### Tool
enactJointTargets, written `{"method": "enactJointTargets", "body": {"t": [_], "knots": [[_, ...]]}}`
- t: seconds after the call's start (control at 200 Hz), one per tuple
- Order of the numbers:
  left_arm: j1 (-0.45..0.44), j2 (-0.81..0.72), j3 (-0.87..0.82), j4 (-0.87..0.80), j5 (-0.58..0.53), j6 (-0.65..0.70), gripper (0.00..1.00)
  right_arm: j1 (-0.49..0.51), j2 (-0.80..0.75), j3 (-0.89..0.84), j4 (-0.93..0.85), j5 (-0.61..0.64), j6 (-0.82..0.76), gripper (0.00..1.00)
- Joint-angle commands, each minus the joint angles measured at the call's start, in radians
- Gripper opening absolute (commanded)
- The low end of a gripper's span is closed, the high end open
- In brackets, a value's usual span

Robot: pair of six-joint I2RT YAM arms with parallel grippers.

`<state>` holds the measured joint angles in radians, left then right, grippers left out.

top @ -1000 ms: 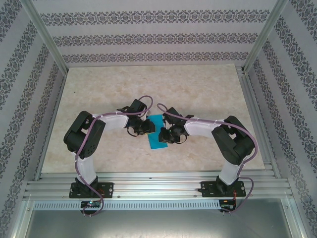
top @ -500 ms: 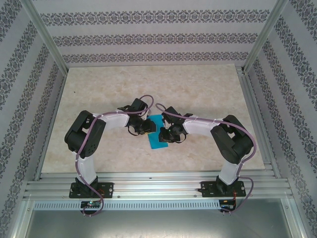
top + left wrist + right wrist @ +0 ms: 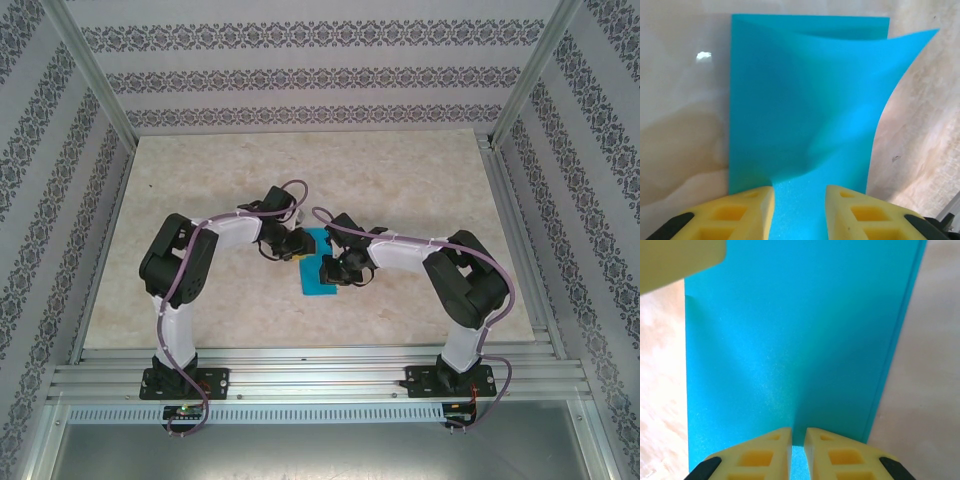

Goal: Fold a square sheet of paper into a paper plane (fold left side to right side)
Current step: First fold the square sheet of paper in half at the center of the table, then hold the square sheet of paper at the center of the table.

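The square sheet of paper (image 3: 320,283), bright cyan, lies doubled over on the marble tabletop between the two arms. In the left wrist view the sheet (image 3: 790,90) has its upper layer curling up off the lower one at the right. My left gripper (image 3: 297,247) hovers over the sheet's left side, jaws apart (image 3: 800,202), paper showing in the gap and nothing pinched. My right gripper (image 3: 331,270) sits on the sheet's right part, its jaws (image 3: 798,437) almost together and tips down on the paper (image 3: 785,340). The paper plane is not formed.
A blurred yellow finger of the left gripper (image 3: 680,260) shows at the upper left of the right wrist view. Patterned walls and aluminium posts (image 3: 90,70) ring the tabletop (image 3: 300,170). A metal rail (image 3: 320,375) runs along the near edge.
My left gripper has drawn back toward the far side of the sheet and its jaws have widened. The right gripper has shifted slightly left, still pressed on the paper.
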<state>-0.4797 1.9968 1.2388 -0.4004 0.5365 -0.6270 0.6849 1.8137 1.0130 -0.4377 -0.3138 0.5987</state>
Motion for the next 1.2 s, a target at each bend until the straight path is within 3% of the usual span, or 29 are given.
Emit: {"method": "enactJointTargets", "body": {"t": [0.0,0.365,0.679,0.929,1.199], "knots": [[0.037,0.049,0.044,0.051,-0.063,0.044,0.36,0.001,0.05,-0.019,-0.11,0.066,-0.025,0.17],[0.069,0.083,0.107,0.072,-0.043,0.039,0.38,0.002,0.049,-0.02,-0.117,0.074,-0.021,0.17],[0.12,-0.135,-0.031,0.117,-0.027,0.059,0.36,0.004,0.049,-0.014,-0.108,0.074,-0.015,0.17],[0.048,-0.23,-0.236,0.282,0.084,-0.034,0.29,0.004,0.045,-0.019,-0.099,0.07,-0.011,0.17],[-0.045,-0.159,-0.257,0.355,0.017,-0.091,0.27,0.006,0.044,-0.02,-0.091,0.063,-0.007,0.17]]}}
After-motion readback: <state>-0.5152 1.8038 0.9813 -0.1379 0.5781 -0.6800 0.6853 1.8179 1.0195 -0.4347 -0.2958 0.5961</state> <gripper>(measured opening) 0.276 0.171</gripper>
